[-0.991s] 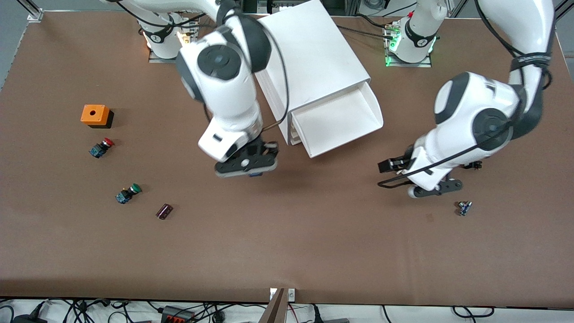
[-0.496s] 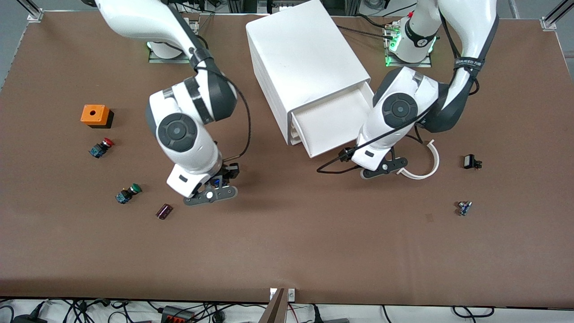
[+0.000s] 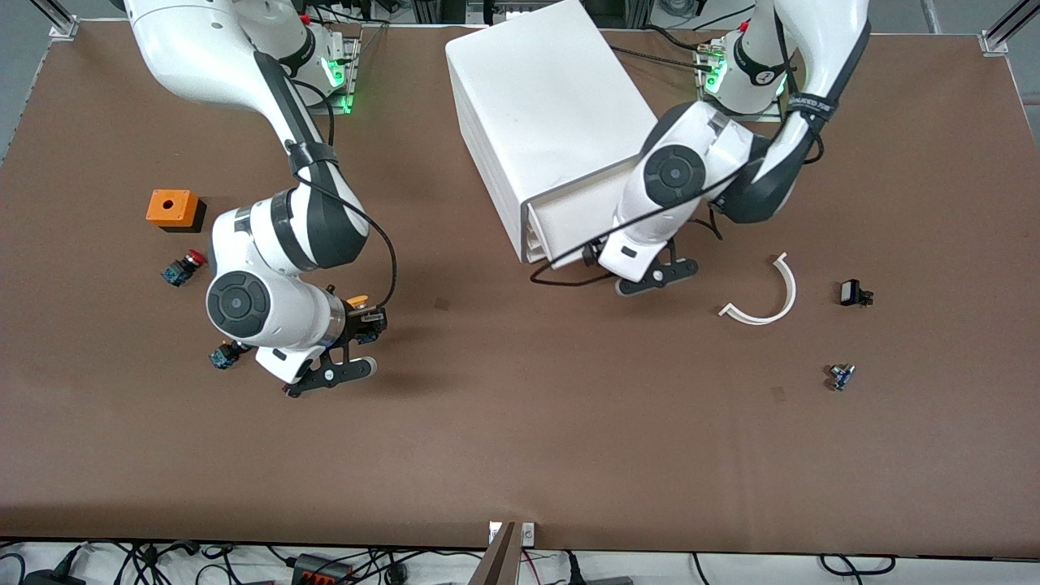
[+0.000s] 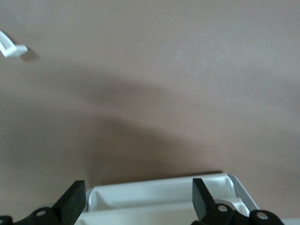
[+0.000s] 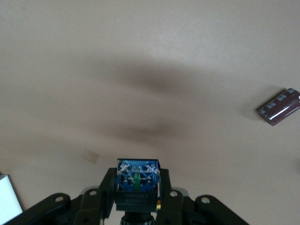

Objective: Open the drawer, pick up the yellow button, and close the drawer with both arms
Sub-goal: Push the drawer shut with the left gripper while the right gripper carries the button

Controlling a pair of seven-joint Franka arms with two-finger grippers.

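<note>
Brown table [image 3: 520, 455], right gripper [image 3: 357, 321] clamping button [image 3: 357, 302] beside green-capped button [image 3: 223, 355], left gripper [image 3: 650, 268] spread wide (empty) at drawer [image 3: 569, 219] front.

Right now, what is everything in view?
boxy white plastic cabinet: one, white, between the arm bases
topmost shallow white drawer: one, white, slightly out
square orange box with a hole: one, right arm's end
red-capped push button: one, beside the box
green-capped push button: one, partly under right arm
small dark maroon block: one, on table near right claw
curved white plastic strip: one, white, left arm's end
small black part: one, beside strip
small blue-grey part: one, left arm's end
orange-yellow-capped push button: one, in right claw
left claw: open, at drawer front
right claw: shut on button, above table
</note>
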